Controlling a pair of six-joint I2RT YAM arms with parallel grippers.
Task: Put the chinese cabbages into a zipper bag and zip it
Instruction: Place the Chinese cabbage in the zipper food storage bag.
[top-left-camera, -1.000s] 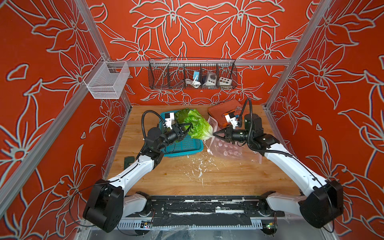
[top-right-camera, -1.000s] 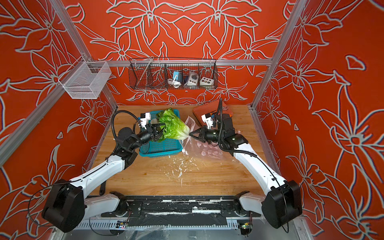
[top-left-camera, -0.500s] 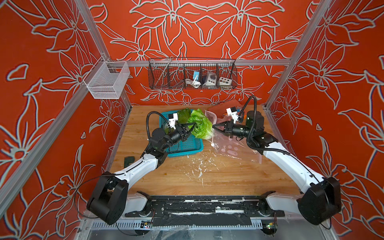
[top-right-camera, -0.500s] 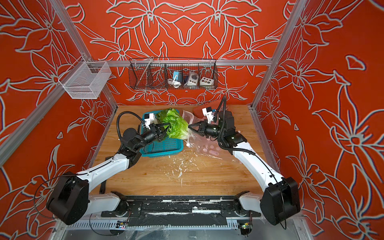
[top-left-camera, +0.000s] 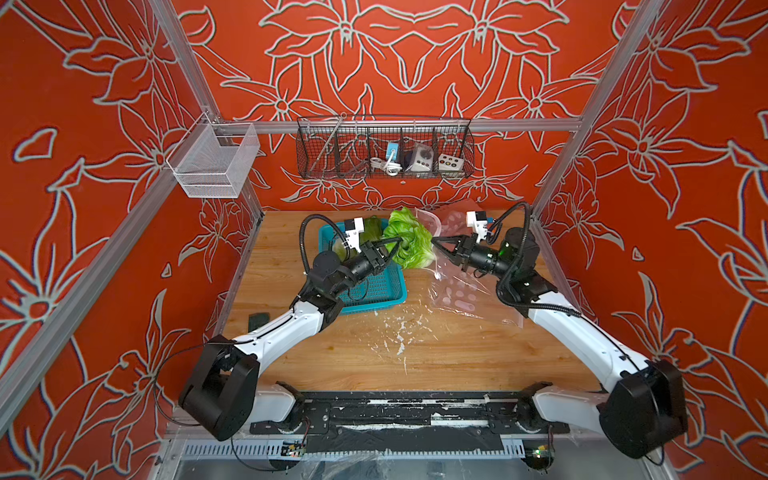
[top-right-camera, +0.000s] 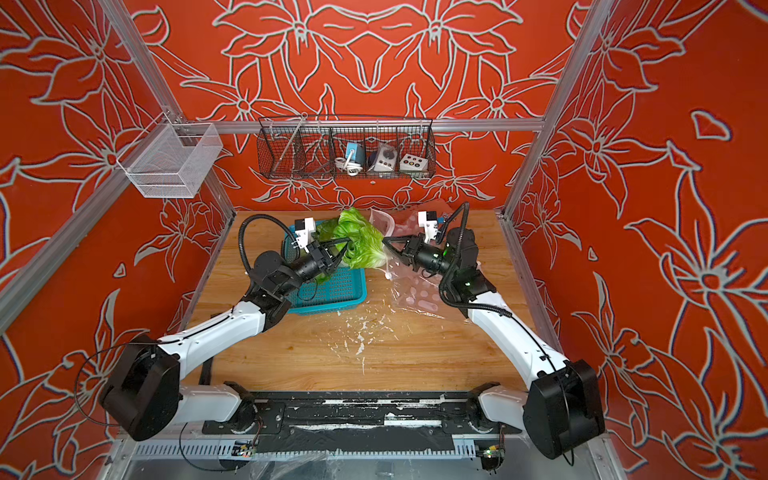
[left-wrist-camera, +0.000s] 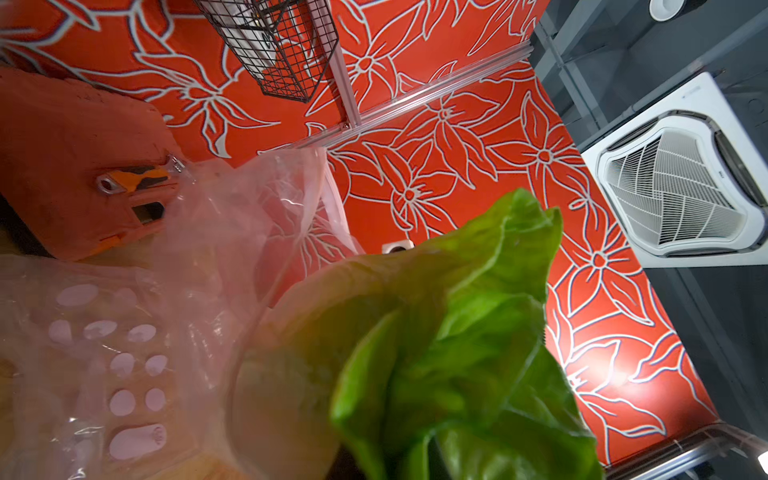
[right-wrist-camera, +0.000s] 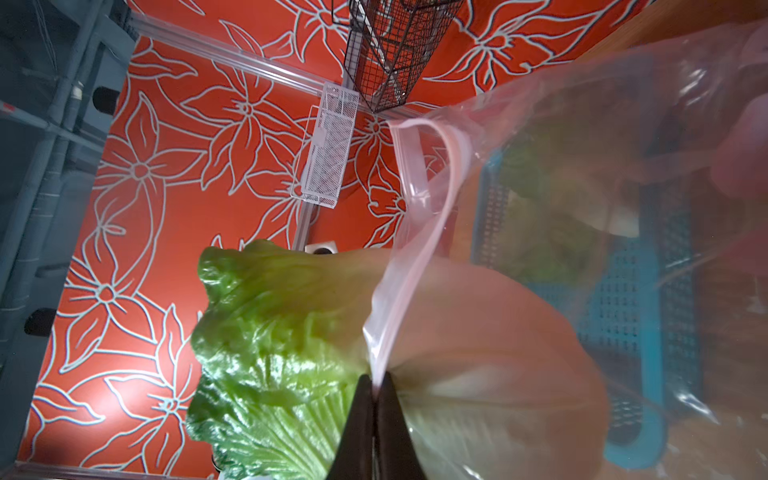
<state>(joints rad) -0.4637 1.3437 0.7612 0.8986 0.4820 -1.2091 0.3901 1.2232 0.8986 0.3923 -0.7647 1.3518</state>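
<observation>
Glossy plastic bag (top-left-camera: 467, 293); matt wooden table (top-left-camera: 457, 359)

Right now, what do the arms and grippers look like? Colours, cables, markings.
Matching pair: white link shells, black joint housings, black tapered fingers on left gripper and right gripper. A black corrugated cable loops to a white camera mount at each wrist. Green light on the right wrist.

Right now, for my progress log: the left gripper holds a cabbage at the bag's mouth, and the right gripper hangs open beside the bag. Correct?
Not quite: the right gripper is not open but shut on the bag at its rim, as the right wrist view shows. The left gripper does hold a cabbage at the bag's mouth.
</observation>
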